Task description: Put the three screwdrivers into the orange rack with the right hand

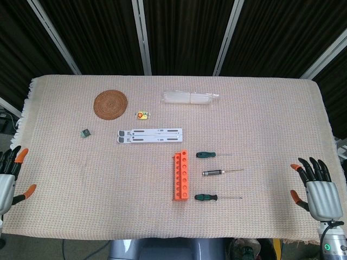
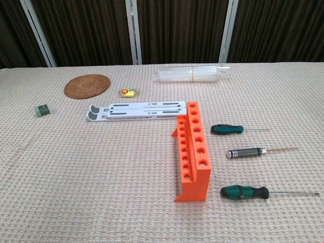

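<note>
The orange rack (image 1: 181, 175) (image 2: 192, 151) stands near the table's middle, its holes empty. Three screwdrivers lie to its right: a green-handled one (image 1: 206, 155) (image 2: 227, 129) farthest back, a silver-and-black one (image 1: 213, 173) (image 2: 245, 152) in the middle, and a green-and-black one (image 1: 206, 197) (image 2: 244, 192) nearest the front. My right hand (image 1: 316, 188) hovers at the table's right front edge, fingers spread, holding nothing, well right of the screwdrivers. My left hand (image 1: 8, 177) sits at the left edge, fingers apart and empty. Neither hand shows in the chest view.
A white folding stand (image 1: 149, 136) (image 2: 135, 111) lies behind the rack. Farther back are a round woven coaster (image 1: 110, 103) (image 2: 87, 85), a small yellow item (image 1: 142, 115) (image 2: 128, 92), a clear plastic bundle (image 1: 190, 97) (image 2: 191, 74) and a small green block (image 1: 84, 132) (image 2: 42, 110).
</note>
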{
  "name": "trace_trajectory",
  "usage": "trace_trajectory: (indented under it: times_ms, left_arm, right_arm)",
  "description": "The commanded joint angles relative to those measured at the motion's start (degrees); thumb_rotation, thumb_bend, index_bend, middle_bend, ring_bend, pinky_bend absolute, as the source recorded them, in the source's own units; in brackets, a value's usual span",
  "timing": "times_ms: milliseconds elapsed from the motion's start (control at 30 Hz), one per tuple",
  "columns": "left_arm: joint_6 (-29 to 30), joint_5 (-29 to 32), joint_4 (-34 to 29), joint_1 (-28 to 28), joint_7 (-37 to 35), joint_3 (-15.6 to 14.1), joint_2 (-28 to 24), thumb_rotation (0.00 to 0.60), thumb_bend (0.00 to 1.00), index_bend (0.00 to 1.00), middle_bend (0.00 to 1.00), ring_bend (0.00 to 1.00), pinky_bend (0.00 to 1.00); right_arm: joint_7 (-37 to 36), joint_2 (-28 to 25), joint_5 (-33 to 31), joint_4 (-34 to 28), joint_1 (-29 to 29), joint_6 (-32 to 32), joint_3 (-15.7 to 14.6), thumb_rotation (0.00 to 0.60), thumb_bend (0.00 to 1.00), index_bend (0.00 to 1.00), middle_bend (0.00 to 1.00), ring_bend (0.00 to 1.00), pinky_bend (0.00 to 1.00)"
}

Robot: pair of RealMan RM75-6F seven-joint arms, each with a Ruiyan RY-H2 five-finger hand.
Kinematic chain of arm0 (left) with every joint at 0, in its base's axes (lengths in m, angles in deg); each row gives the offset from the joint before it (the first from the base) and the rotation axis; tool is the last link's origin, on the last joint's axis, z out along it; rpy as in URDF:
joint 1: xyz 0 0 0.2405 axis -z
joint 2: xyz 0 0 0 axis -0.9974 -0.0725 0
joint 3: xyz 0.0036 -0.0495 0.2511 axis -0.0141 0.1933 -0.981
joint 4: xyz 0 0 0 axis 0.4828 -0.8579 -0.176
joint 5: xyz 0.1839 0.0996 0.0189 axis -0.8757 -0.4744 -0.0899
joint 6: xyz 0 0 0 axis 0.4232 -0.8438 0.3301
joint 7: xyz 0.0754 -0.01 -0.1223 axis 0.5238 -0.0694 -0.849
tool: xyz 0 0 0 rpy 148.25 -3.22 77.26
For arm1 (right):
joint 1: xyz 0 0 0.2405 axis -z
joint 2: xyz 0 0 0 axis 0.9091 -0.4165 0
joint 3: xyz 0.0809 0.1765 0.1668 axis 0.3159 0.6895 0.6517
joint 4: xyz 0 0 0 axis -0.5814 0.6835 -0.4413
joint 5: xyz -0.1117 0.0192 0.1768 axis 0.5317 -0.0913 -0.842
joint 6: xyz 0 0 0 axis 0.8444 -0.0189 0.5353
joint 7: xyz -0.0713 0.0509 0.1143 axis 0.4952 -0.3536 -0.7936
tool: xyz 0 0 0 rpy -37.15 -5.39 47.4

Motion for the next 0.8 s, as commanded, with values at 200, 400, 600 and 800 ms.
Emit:
trace_trajectory:
  times_ms: [200,400,600,800]
  left_arm:
    - [0.0,-0.3,-1.0,-0.5,0.2,-0.8,-0.6,0.600,0.20,0.00,0.00,0.00,0.00]
    - [2.2,-1.1,-0.5,-2.4,-1.0,-1.8,-1.0,0.600,0.20,0.00,0.00,0.00,0.00]
    - [2.8,-1.7,-0.6,-3.2,-1.6,-2.4,-1.3,0.600,0.20,0.01,0.00,0.00,0.00]
    - [3.9,-1.9,-0.3,-3.9,-2.1,-2.3,-1.5,0.600,0.20,0.01,0.00,0.00,0.00]
  right_arm:
    - [-0.1,0.0,0.3,-0.1,0.0,-0.1,-0.1,0.600,0.23,0.21,0.11,0.00,0.05]
    - [-1.5,-0.2,1.9,0.5,0.3,-0.8,-0.7,0.600,0.23,0.21,0.11,0.00,0.05]
    - [-2.2,-0.2,2.7,0.8,0.4,-1.2,-1.1,0.600,0.23,0.21,0.11,0.00,0.05]
    - [-3.1,-0.2,3.3,1.1,0.4,-1.6,-1.1,0.600,0.23,0.22,0.12,0.00,0.05]
